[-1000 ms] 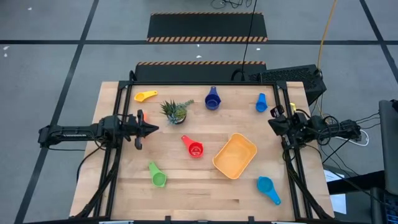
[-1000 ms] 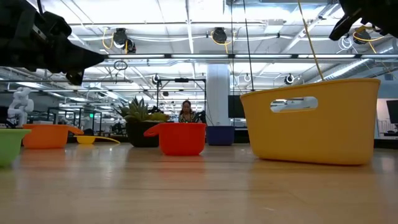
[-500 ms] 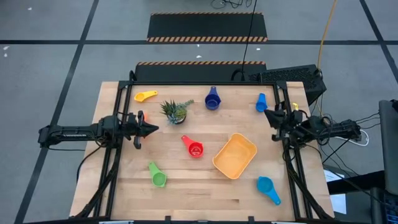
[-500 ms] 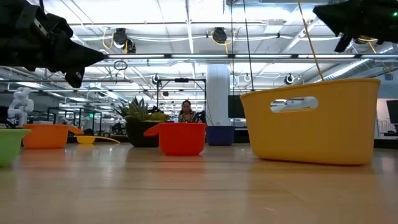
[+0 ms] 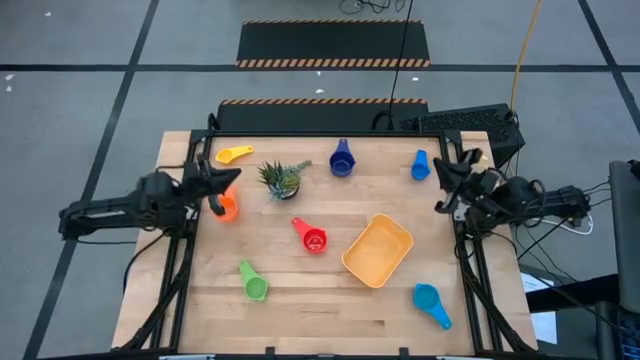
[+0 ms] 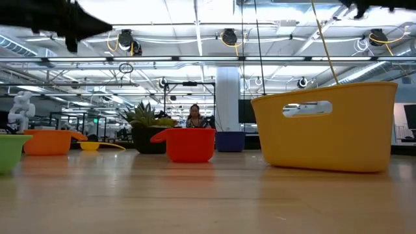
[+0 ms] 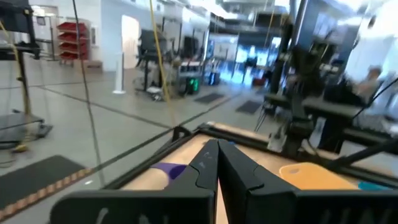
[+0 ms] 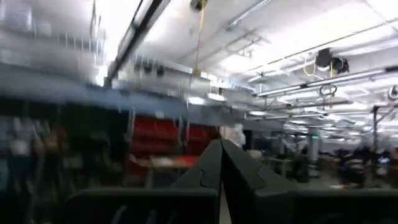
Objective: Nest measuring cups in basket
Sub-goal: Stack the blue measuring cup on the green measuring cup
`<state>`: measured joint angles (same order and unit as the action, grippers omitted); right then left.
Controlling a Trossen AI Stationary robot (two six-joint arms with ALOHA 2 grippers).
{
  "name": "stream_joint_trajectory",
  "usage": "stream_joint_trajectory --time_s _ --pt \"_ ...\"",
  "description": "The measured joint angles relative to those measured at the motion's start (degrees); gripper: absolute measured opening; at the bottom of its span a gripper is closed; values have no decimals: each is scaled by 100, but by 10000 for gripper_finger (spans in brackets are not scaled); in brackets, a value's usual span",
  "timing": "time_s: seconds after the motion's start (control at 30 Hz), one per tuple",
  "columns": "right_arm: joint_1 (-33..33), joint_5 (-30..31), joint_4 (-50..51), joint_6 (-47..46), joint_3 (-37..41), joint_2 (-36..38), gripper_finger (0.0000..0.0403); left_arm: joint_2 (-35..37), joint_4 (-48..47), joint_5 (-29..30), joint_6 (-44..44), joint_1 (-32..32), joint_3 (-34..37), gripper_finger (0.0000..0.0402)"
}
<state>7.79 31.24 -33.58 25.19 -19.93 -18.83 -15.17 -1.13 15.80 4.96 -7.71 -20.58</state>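
Observation:
Six measuring cups rest upright on their bases on the wooden table: yellow (image 5: 235, 154), dark blue (image 5: 342, 160), blue (image 5: 420, 165), red (image 5: 312, 237), green (image 5: 252, 282) and light blue (image 5: 430, 300). An orange cup (image 5: 227, 208) also sits near the left edge. The orange-yellow basket (image 5: 378, 250) lies right of centre, with nothing in it. My left gripper (image 5: 228, 178) hangs shut above the table between the yellow and orange cups. My right gripper (image 5: 445, 176) is shut and raised by the right edge, close to the blue cup. Neither holds anything.
A small spiky potted plant (image 5: 282, 178) stands between the yellow and dark blue cups. A dark keyboard-like device (image 5: 470, 125) sits at the far right corner. Bare wood lies along the near edge between the green and light blue cups.
My left gripper has risen and swung toward the far edge, uncovering the orange cup it hovered over. My right gripper has risen almost out of the low view and shifted toward the far edge, nearer the blue cup. No cup has moved.

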Motion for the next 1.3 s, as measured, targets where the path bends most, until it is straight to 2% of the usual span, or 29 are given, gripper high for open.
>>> stream_joint_trajectory --time_s 0.23,0.37,0.47,0.63,0.8,0.87,0.97,1.07,1.13,1.3 --pt "-191 516 1383 730 -1810 -1868 0 -1446 -2418 81 -335 -15 -2217 10" --pt "-433 554 2493 198 -2594 -2461 0 -2258 -3462 78 -382 -15 -3237 10" --pt "-649 198 3389 -518 -3158 -2735 3 -2753 -4169 -49 -419 -5 -3880 10" --pt "-1213 -720 5132 -1780 -4050 -3290 14 -3354 -4977 -505 -487 38 -4540 10" --pt "-1837 -2682 6355 -2723 -4408 -4093 26 -3735 -5010 -974 -822 38 -4548 10" --pt "-1936 -3156 6599 -2738 -4408 -4422 31 -3907 -5131 -1095 -938 40 -4524 10" --pt "-1965 -2891 7034 -2626 -4408 -4822 34 -4188 -5243 -1191 -1036 40 -4522 10" --pt "-2059 -1799 7550 -2557 -4408 -5010 36 -4429 -5240 -1218 -1204 40 -4522 10" --pt "-2268 -1286 8004 -2519 -4410 -5059 36 -4573 -5237 -1199 -1402 39 -4522 10" --pt "-3307 -1333 9013 -2316 -4408 -5279 36 -4789 -5228 -1010 -1818 -89 -4520 10"
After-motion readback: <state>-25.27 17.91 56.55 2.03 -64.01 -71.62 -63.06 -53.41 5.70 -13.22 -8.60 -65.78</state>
